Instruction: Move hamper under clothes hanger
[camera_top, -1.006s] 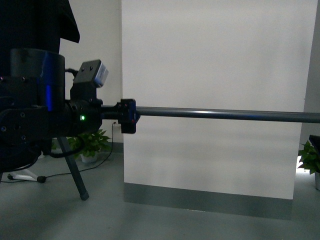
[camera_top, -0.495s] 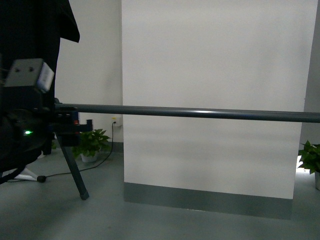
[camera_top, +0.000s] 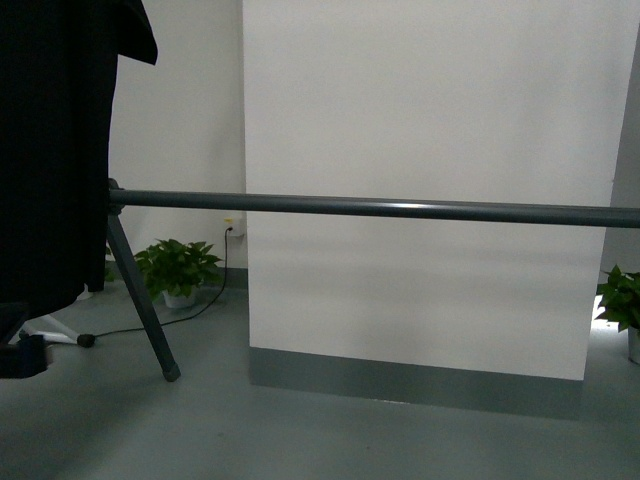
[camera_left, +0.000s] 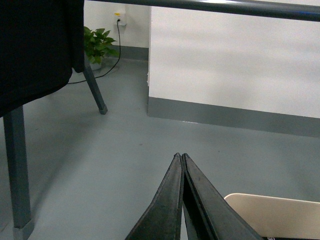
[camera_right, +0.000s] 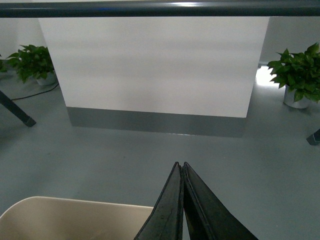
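The clothes hanger's long dark bar (camera_top: 380, 207) crosses the front view, with an angled leg (camera_top: 142, 303) and a black T-shirt (camera_top: 50, 150) hanging at the left. The bar (camera_left: 220, 6) also runs along the far edge of the left wrist view and of the right wrist view (camera_right: 160, 9). The beige hamper's rolled rim (camera_left: 272, 212) shows beside my left gripper (camera_left: 180, 156), which is shut and empty. In the right wrist view the hamper (camera_right: 75, 220) lies beside my right gripper (camera_right: 179, 164), also shut and empty. The front view shows only part of one gripper, at the lower left edge, and no hamper.
A white partition with a grey base (camera_top: 420, 200) stands behind the bar. Potted plants sit at the left (camera_top: 178, 268) and right (camera_top: 622, 305) of it. A cable (camera_top: 190, 310) trails over the grey floor. A grey upright post (camera_left: 17, 170) stands under the T-shirt.
The left arm, which filled the left of the front view and stood against the bar, has dropped almost out of that view. The bar and T-shirt now show unobstructed.
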